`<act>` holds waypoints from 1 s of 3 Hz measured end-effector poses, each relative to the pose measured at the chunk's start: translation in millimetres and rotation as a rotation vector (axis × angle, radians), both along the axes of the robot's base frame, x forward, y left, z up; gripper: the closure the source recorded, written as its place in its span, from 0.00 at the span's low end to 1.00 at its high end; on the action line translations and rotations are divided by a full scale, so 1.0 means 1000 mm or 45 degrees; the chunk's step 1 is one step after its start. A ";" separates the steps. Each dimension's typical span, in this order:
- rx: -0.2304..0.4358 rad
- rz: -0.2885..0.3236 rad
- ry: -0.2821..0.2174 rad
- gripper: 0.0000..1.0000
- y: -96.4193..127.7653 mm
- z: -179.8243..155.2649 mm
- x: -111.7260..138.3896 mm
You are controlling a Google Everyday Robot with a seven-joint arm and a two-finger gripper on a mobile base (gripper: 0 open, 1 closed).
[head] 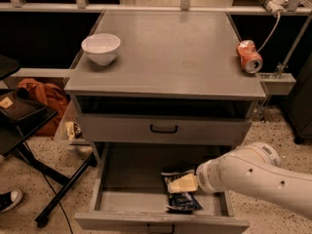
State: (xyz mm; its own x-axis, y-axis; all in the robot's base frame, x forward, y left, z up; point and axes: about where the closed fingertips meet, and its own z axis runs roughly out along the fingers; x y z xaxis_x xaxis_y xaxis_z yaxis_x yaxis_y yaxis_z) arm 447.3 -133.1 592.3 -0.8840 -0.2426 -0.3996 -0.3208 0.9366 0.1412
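My white arm reaches from the lower right into the open bottom drawer. The gripper, pale yellow, is down on a dark blue chip bag lying on the drawer floor towards the right. The bag's top edge shows above the gripper and its lower end below it. On the cabinet top stand a white bowl at the back left and a red soda can lying on its side at the right edge.
The grey cabinet top has a shut middle drawer with a dark handle. A black stand and an orange bag are on the floor at left. A shoe shows at the lower left.
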 end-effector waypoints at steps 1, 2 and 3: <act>0.003 -0.001 0.002 0.00 0.002 0.000 0.001; 0.018 -0.045 0.023 0.00 0.007 -0.018 0.012; 0.013 -0.074 0.069 0.00 0.017 -0.068 0.033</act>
State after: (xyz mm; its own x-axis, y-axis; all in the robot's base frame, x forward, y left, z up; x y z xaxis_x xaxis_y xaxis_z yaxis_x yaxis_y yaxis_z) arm 480.3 -115.6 524.0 -0.9169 -0.1860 -0.3532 -0.2574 0.9518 0.1668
